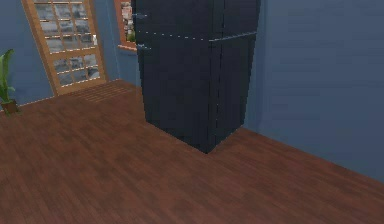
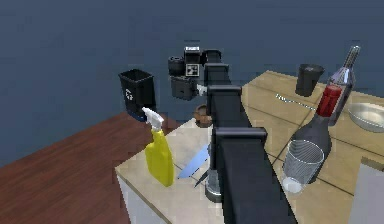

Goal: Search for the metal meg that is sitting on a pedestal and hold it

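Glass (image 2: pixel 305 162) and spray bottle (image 2: pixel 158 152) flank arm (image 2: pixel 238 150), bin (image 2: pixel 133 88) near end effector (image 2: pixel 181 86).

Place: home kitchen | Signs: tall dark fridge (image 1: pixel 195 75), glazed wooden door (image 1: pixel 68 42), plank floor (image 1: pixel 90 160) | Tabletop (image 2: pixel 268 104): yellow spray bottle (image 2: pixel 158 155), wine bottle (image 2: pixel 330 100), drinking glass (image 2: pixel 305 165), bowl (image 2: pixel 367 116) | Nearby: black bin (image 2: pixel 134 90)

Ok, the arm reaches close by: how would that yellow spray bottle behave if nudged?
The yellow spray bottle stands tall and narrow, so it probably tips easily. It looks like plastic, likely light. Near the counter's edge, it might fall off.
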Robot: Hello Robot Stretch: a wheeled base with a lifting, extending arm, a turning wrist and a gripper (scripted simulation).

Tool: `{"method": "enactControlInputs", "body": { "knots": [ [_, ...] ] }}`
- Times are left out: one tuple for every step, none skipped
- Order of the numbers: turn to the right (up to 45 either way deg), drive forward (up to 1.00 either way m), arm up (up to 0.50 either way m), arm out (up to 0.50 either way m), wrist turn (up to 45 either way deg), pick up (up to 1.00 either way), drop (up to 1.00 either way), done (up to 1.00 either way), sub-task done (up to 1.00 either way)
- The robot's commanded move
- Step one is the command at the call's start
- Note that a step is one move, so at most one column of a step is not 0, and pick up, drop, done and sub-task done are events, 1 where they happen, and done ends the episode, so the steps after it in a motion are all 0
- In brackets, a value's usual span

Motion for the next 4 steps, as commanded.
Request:
{"method": "enactControlInputs", "body": {
  "knots": [
    [0.0,0.00,-0.10,0.00,0.0,0.00,0.00,0.00,0.00],
    [0.0,0.00,0.00,0.00,0.0,1.00,0.00,0.00,0.00],
    [0.0,0.00,0.10,0.00,0.0,0.00,0.00,0.00,0.00],
    [0.0,0.00,0.00,0.00,0.0,0.00,0.00,1.00,0.00]
  ]
}}
